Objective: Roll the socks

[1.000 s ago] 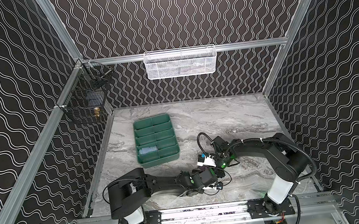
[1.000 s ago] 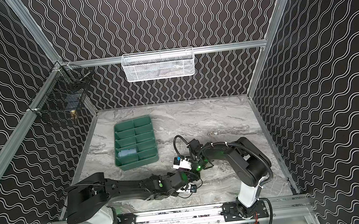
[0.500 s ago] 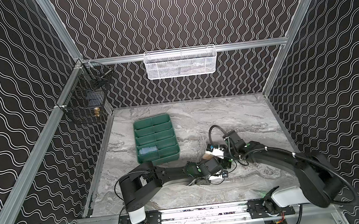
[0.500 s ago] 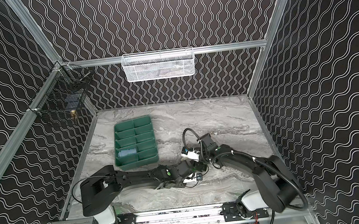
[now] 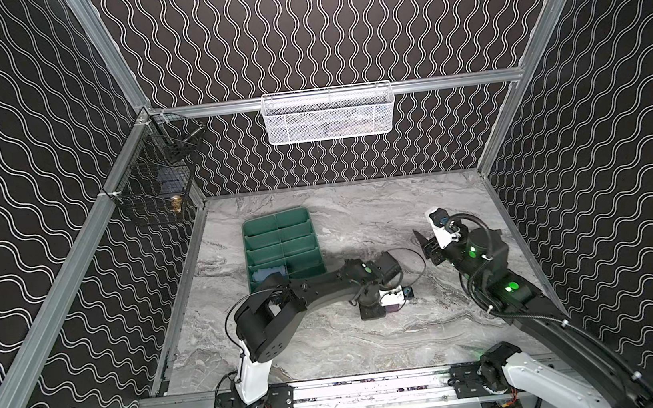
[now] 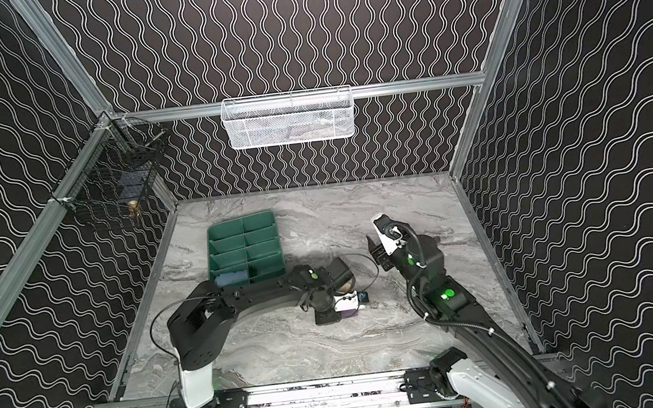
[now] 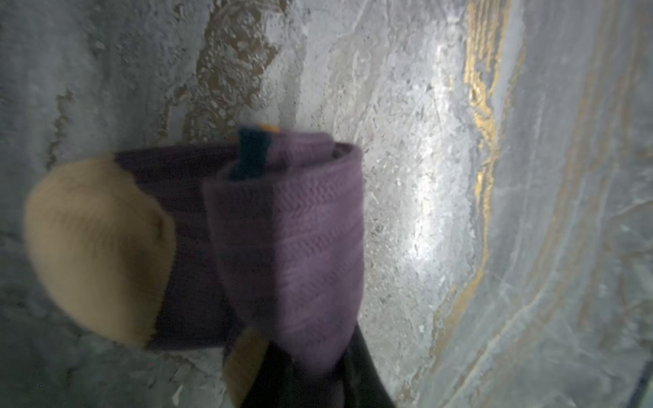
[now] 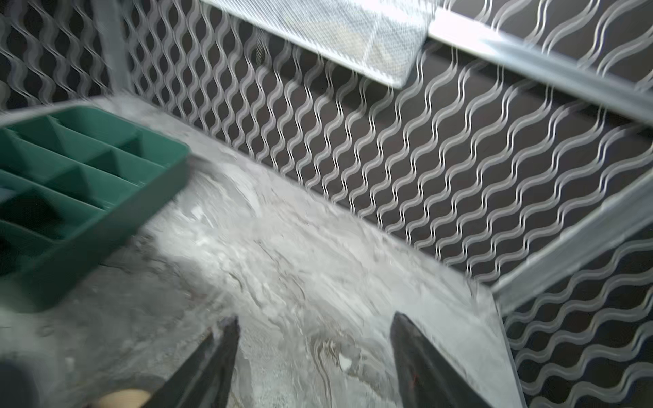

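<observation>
Top views, both: your left gripper (image 5: pixel 372 308) is down at the middle of the marble table (image 5: pixel 333 351), over the purple sock (image 5: pixel 392 309), which shows only as a sliver under the wrist. The light blue sock (image 5: pixel 269 273) lies rolled in the near left compartment of the green tray (image 5: pixel 276 222), so I judge that half done. Your right gripper (image 5: pixel 429 247) hangs above the table, well apart from the purple sock, jaws spread and empty. A white mesh basket (image 5: pixel 328 113) and a black wire basket (image 5: pixel 155 182) hang on the walls, clear of your work. A cable (image 5: pixel 415 262) loops near the left wrist.

Left wrist: the purple sock is partly rolled into a coil (image 7: pixel 286 247), and its tan toe (image 7: pixel 95 247) lies flat on the table beside it. The coil narrows into the dark jaws, which look closed on it. I judge you must wind in the toe, then tray it.

Right wrist: the fingers (image 8: pixel 417 360) stand wide over bare table. The tray sits off to one side, and nothing blocks you.
</observation>
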